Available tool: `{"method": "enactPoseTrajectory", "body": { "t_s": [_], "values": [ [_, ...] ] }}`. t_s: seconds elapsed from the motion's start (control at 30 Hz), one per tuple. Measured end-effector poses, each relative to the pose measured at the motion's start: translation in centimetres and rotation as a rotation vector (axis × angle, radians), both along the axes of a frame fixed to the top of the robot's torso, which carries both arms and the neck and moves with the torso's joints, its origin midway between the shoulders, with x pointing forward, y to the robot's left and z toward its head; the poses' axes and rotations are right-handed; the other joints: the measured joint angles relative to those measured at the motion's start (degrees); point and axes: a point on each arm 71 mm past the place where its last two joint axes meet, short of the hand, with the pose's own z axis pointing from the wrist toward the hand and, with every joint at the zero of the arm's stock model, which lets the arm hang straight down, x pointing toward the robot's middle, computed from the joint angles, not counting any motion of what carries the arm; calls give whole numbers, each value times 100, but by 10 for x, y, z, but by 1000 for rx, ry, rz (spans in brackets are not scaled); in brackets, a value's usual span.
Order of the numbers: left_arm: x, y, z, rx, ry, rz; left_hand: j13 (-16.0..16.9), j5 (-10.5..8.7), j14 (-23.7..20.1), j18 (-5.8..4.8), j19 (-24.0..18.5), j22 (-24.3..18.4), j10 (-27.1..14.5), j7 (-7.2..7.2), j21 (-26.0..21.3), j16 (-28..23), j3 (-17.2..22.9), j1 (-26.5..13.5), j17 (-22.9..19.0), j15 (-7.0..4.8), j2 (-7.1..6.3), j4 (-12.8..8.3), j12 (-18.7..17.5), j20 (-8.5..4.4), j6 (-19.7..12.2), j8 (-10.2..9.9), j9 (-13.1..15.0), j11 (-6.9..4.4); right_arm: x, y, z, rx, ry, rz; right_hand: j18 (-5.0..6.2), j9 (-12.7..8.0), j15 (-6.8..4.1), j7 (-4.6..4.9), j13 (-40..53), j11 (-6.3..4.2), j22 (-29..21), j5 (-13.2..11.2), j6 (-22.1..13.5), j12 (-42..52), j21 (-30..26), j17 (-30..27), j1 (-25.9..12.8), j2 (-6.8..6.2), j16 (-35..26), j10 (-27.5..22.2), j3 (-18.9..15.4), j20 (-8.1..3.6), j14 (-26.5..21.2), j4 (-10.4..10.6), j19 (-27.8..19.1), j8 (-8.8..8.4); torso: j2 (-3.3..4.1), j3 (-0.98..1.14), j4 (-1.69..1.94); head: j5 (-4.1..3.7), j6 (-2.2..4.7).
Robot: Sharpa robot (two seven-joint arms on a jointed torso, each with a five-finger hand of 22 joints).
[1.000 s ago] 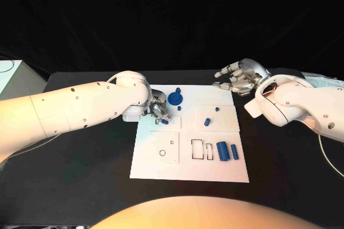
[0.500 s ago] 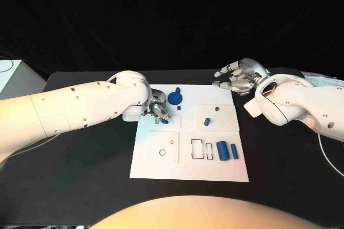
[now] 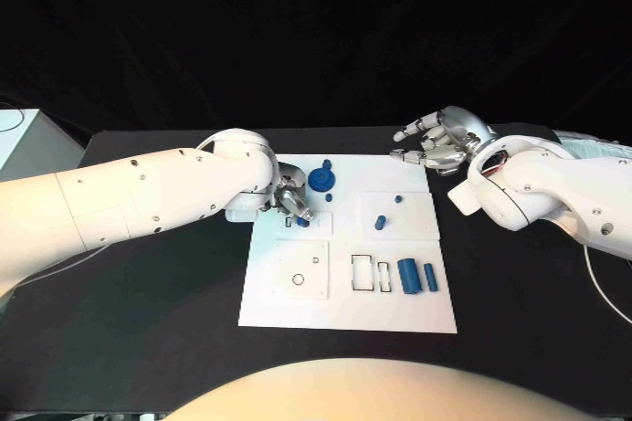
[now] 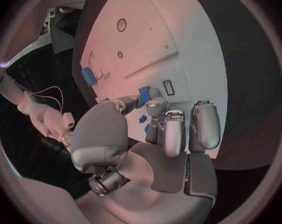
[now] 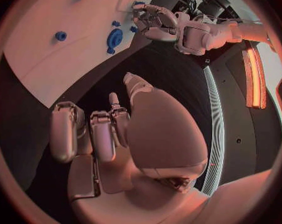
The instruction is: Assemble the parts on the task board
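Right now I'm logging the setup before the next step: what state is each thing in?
left robot hand: pinching a small blue part over the task board
right robot hand: holds nothing, fingers apart, past the board's far right corner
blue gear: on the board, untouched
two blue cylinders: lying side by side on the board
blue peg: on the board, untouched

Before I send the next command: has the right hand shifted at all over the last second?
No. The right hand hovers at the same spot off the task board's far right corner, holding nothing, as a second ago.
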Motion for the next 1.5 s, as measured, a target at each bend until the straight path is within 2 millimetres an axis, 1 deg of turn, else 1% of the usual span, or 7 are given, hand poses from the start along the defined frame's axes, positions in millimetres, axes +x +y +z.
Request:
{"method": "enactPoseTrajectory", "body": {
  "t_s": [0.27,0.3,0.4,0.63,1.13,1.27,1.5],
  "values": [
    [0,0,0,0,0,2,-7,-13,0,0,0,-11,-13,-6,-21,0,98,-168,0,0,-46,-98,-3,0,8,-10,-2,-14,0,0,-1,-1,3,2,0,5,0,0,0,0,-1,0,0,0,0,0,0,0,0,0,0,0,0,0,0,23,-1,-2,-2,-9,3],
    [0,0,0,0,0,2,-6,-15,0,0,0,-11,-13,-15,-21,0,238,-185,0,0,-62,-238,-3,0,17,-10,-5,-14,0,0,-1,-1,4,3,0,5,0,0,0,0,-1,0,0,0,0,-1,0,0,0,0,0,0,0,0,0,23,-1,-2,-2,-11,3],
    [0,0,-1,0,0,3,-6,-15,0,0,0,-11,-14,-21,-21,0,217,-235,0,0,-53,-267,-3,0,43,-10,-5,-15,0,0,-1,-1,5,4,0,5,0,0,0,0,-1,0,0,0,0,-1,0,0,0,0,0,0,0,0,0,23,-2,-1,-2,-12,4],
    [1,0,-1,-1,0,6,-16,-15,0,-1,0,-10,-14,-12,-44,0,203,-235,0,0,-53,-285,-3,0,53,-7,-5,-15,-1,0,-1,-2,7,6,0,13,0,0,0,0,-2,0,0,0,0,-1,-40,40,-23,0,0,0,0,0,0,49,-2,-1,-2,-13,10],
    [1,0,-1,-4,2,11,-22,-32,0,0,0,-20,-14,1,-44,0,175,-319,0,0,-47,-306,-3,0,66,-3,-5,-15,-1,-2,-1,-3,8,3,0,12,0,0,0,0,3,0,0,0,0,-2,-61,15,-23,0,0,0,0,0,0,48,-2,-4,-2,-16,3],
    [1,0,-1,-4,1,13,-26,-32,0,0,0,-20,-14,7,-44,0,33,-328,0,0,-57,-209,-3,0,72,-13,-5,-15,-1,-1,-1,-3,8,4,0,12,0,0,0,0,2,0,0,0,1,-2,-61,15,-23,0,0,0,0,0,0,48,-2,-2,-1,-17,3],
    [2,0,-2,-4,-2,17,-37,-31,0,0,0,-20,-35,3,-44,0,-99,-349,0,0,-78,-171,-3,0,69,-16,-5,-35,-1,-1,-2,-2,9,4,0,12,0,0,0,0,2,0,0,0,1,-2,-61,15,-23,0,0,0,0,0,0,48,-1,-2,-1,-16,6]
  ]
}}
